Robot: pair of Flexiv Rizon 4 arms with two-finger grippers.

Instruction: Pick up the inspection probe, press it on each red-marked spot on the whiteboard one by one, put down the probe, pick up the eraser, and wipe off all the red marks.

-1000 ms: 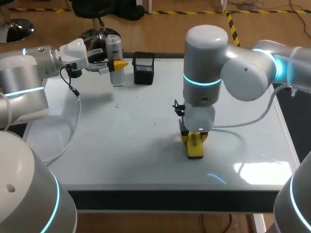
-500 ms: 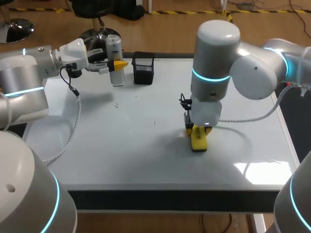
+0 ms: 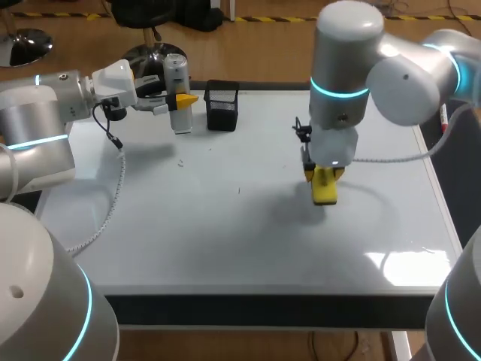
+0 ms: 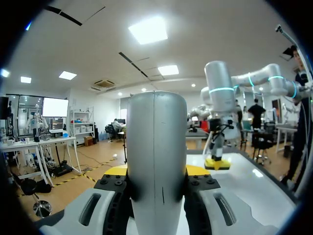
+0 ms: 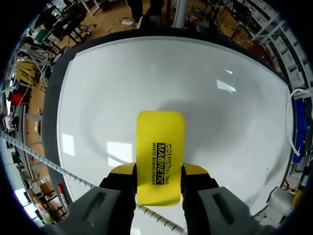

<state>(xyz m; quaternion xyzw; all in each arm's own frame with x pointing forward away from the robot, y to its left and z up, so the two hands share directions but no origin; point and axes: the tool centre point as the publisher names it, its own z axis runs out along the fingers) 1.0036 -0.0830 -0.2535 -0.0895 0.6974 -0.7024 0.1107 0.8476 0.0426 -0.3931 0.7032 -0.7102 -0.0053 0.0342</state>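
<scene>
A: Nearest to us, what do we count at the whiteboard (image 3: 225, 241)?
B: One yellow eraser (image 3: 324, 192), right of the middle, clamped between both fingers of our right gripper (image 5: 159, 171); it is lifted clear of the board.
A: And farther back?
B: One black mesh holder (image 3: 222, 105) at the far edge, and just left of it one silver probe (image 4: 157, 156), upright, squeezed from two sides by our left gripper (image 3: 179, 99). Two grippers, each holding one thing

Entry one: eraser (image 5: 160, 155), yellow, upper face. Black print runs lengthwise down the middle of the eraser: one bold word in a dark box, with smaller lines of capitals alongside it.
</scene>
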